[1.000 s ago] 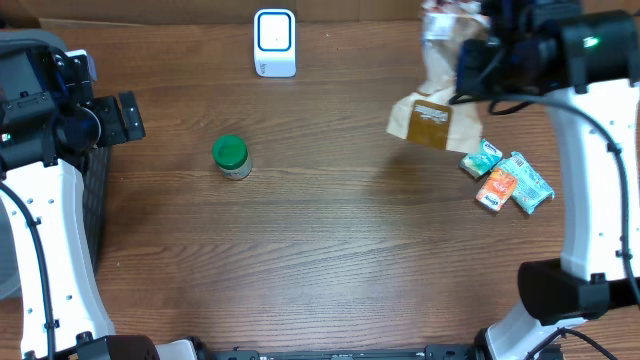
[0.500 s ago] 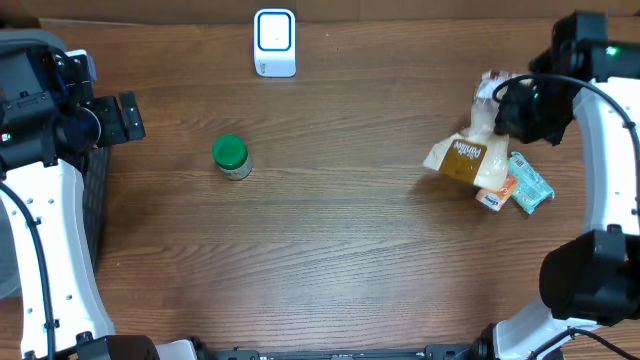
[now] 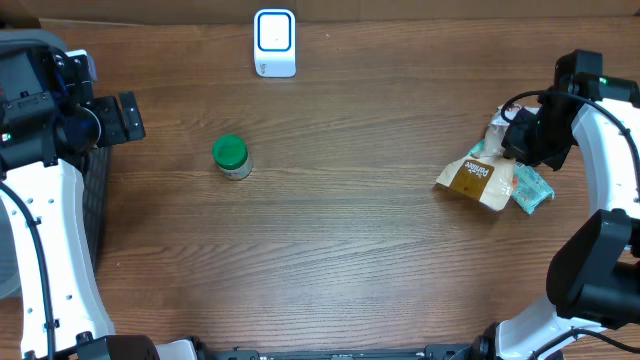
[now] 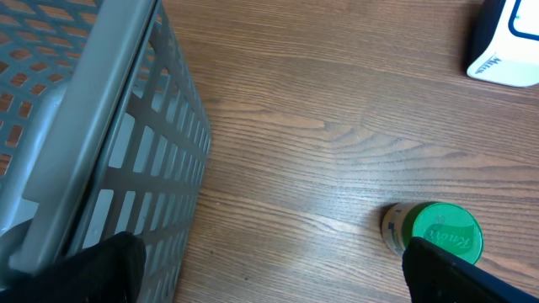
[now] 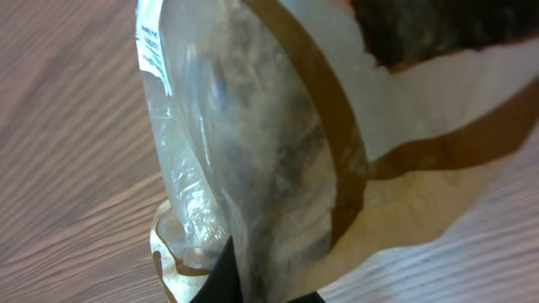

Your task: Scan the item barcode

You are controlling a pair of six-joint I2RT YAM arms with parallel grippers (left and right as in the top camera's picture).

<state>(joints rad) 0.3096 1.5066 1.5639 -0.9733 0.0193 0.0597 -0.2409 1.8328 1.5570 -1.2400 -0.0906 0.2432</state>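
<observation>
My right gripper point(image 3: 517, 138) is shut on the top of a brown-and-white bag with a clear window point(image 3: 478, 179). The bag hangs down to the left over the snack packets at the table's right side. In the right wrist view the bag point(image 5: 253, 143) fills the frame, its crinkled film pinched at my right gripper point(image 5: 253, 284). The white-and-blue scanner point(image 3: 274, 42) stands at the back middle, far from the bag. My left gripper point(image 3: 126, 117) is open and holds nothing at the left edge; in its own view the left gripper point(image 4: 278, 278) is spread wide.
A green-lidded jar point(image 3: 231, 156) stands left of centre, seen also by the left wrist as the jar point(image 4: 438, 236). A grey mesh basket point(image 4: 101, 126) sits at the far left. A teal snack packet point(image 3: 536, 189) lies beside the bag.
The right arm has carried the bag from the back right corner forward and down, and it now sits over the snack packets. The left arm has not moved.
</observation>
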